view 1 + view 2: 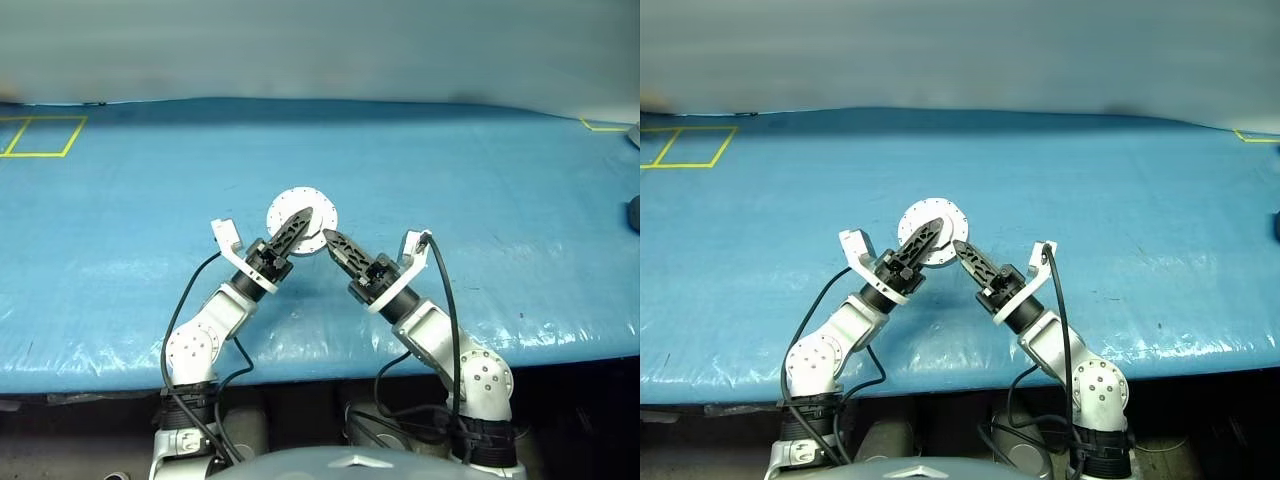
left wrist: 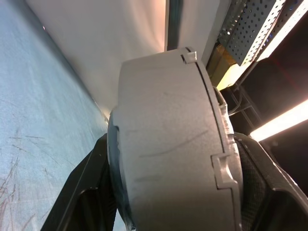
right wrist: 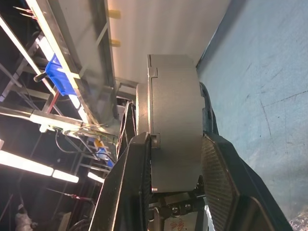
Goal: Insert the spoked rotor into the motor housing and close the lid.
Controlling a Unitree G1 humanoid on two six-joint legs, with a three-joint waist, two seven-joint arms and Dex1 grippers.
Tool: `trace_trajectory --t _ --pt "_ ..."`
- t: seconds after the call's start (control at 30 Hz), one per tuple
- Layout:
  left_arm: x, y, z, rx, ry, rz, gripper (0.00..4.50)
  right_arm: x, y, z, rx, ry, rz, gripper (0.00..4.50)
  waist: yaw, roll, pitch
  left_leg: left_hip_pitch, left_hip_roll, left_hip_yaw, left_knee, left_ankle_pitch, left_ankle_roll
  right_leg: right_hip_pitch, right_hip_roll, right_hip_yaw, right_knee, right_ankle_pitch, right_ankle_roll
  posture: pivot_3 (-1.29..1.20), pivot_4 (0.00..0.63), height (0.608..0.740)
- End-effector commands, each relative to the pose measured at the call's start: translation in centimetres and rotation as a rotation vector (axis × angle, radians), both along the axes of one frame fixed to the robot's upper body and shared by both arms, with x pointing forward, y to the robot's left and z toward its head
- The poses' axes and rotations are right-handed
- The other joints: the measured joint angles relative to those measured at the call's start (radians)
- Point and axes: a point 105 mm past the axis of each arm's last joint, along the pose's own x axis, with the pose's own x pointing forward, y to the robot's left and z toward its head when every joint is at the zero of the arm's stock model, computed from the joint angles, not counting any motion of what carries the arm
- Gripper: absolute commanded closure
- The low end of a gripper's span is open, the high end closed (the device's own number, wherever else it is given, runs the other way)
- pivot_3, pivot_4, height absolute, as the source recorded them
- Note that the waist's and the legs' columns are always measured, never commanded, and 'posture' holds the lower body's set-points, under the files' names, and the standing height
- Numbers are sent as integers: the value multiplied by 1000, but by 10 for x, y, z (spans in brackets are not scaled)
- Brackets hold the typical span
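The motor housing (image 3: 175, 120) is a round grey case held up flat above the blue table, between my two grippers. Its lid (image 1: 310, 208) lies closed against it, the plain light-grey outer face with the raised centre circle turned toward my head. My left gripper (image 1: 296, 228) reaches across that face from the left, and its black fingers (image 2: 82, 192) lie against both flat sides of the housing (image 2: 168, 144). My right gripper (image 1: 332, 240) comes in from the right, shut on the case's lower edge. The spoked rotor is hidden.
The blue table cover (image 1: 480, 200) stretches wide on all sides. Yellow tape squares (image 1: 40, 135) mark the far left and a yellow corner (image 1: 600, 125) the far right. A dark object (image 1: 634, 212) sits at the right border. The table's front edge runs just below my arms.
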Motion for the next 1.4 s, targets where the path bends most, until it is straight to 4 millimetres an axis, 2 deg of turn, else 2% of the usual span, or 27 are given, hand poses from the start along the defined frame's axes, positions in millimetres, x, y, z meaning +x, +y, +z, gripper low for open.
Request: trace_trajectory --t 0.03,0.17,0.33,0.53,0.8,0.97,1.17,1.3,1.4 --pt "-4 -6 17 -6 -59 -13 1807 8 0 15 22 -30 -52 3340 0 0 0 0 0 0 0 0 0 0 0 0 0 0 0 0 150 740" --pt "5 -12 13 38 -21 8 1808 17 -4 6 -23 16 -122 3340 1 0 0 0 0 0 0 0 0 0 0 0 0 0 0 0 150 740" --pt "11 -24 12 21 -3 -10 1808 15 1 10 -67 -41 -121 3340 5 0 0 0 -1 0 1 0 0 1 -1 0 -1 1 1 0 150 740" --pt "18 -31 11 30 4 -13 1808 13 4 10 -33 -32 -96 1313 3 0 0 0 -1 0 0 0 0 0 0 0 -1 1 1 0 150 740" --pt "27 -20 16 19 -22 3 1808 12 3 14 -19 -52 -93 1313 3 0 0 0 -1 0 1 0 0 1 -1 0 -1 1 1 0 150 740" --pt "42 2 25 20 -54 98 1808 12 1 12 -44 -57 -106 1313 2 0 0 0 -1 0 1 0 0 0 0 0 -1 1 1 0 150 740" --pt "75 29 28 94 -62 236 1808 15 -15 10 -140 -86 -205 1313 3 0 0 0 -1 -1 1 0 0 1 0 0 0 1 1 0 150 740" --pt "118 37 10 249 21 340 1808 19 -32 -5 -389 -120 -340 1313 18 -1 0 -1 -3 -2 1 0 0 1 -1 -1 -1 1 2 0 150 740" --pt "142 48 6 329 52 430 1808 17 -37 -11 -460 -118 -379 1313 22 -1 0 -1 -4 -2 1 0 0 1 -1 0 -3 2 3 0 150 740"
